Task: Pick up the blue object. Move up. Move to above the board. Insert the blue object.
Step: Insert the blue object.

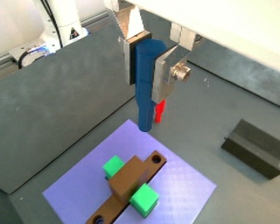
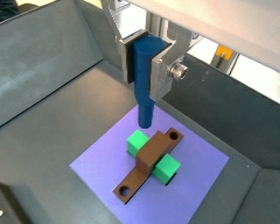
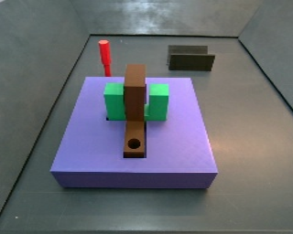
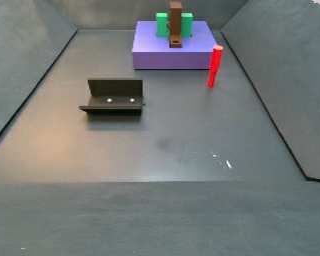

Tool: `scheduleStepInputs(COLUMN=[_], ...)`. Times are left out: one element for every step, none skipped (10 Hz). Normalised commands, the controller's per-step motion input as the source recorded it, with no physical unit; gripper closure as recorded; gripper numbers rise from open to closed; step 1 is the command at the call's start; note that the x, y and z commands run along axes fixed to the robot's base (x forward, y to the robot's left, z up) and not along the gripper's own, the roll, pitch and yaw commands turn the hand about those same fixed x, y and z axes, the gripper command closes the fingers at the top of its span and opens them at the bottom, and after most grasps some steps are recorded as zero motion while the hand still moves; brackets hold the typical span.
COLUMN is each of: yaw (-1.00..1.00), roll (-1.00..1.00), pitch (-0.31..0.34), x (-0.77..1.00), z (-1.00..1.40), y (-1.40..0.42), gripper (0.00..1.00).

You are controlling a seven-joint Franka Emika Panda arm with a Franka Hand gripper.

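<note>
My gripper (image 1: 149, 74) is shut on the blue object (image 1: 146, 87), a thin blue peg that hangs upright between the silver fingers. Both wrist views show it (image 2: 146, 79). The gripper (image 2: 149, 66) holds it high above the lavender slab (image 2: 108, 157). The board (image 2: 150, 162), a narrow brown plank, lies across the green block (image 2: 137, 142) on that slab. Its round hole (image 2: 175, 136) is open, and the peg's lower tip shows a little to one side of it. The board also shows in both side views (image 3: 135, 114) (image 4: 178, 25). Neither the gripper nor the blue peg appears in the side views.
A red peg (image 3: 105, 57) stands upright on the floor beside the slab (image 3: 174, 137), also visible in a side view (image 4: 215, 66) and a wrist view (image 1: 159, 111). The dark fixture (image 4: 113, 97) stands apart on the floor (image 3: 190, 58). Grey walls enclose the floor.
</note>
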Motion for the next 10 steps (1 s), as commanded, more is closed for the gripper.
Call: scheduleStepInputs(yaw=[0.0,0.0,0.0,0.18,0.25,0.11,0.0,0.0,0.0,0.0], roll=[0.01,0.08,0.12,0.13,0.12,0.04,0.0,0.0,0.02,0.08], pitch=[-0.134,-0.117,-0.094,-0.069,-0.041,-0.064,-0.089,-0.059,-0.06,-0.036], x=[0.02,0.05,0.07,0.21,0.19,0.09,0.06,0.13,0.03,0.0], z=[-0.35,-0.43,-0.44,-0.33,-0.29,-0.35,-0.49,-0.5,-0.55,-0.55], y=[-0.81,-0.93,-0.9,-0.74,-0.59,-0.45,-0.33,-0.18,0.0,0.0], gripper=[1.0,1.0,1.0,1.0,1.0,1.0,1.0,1.0,1.0,1.0])
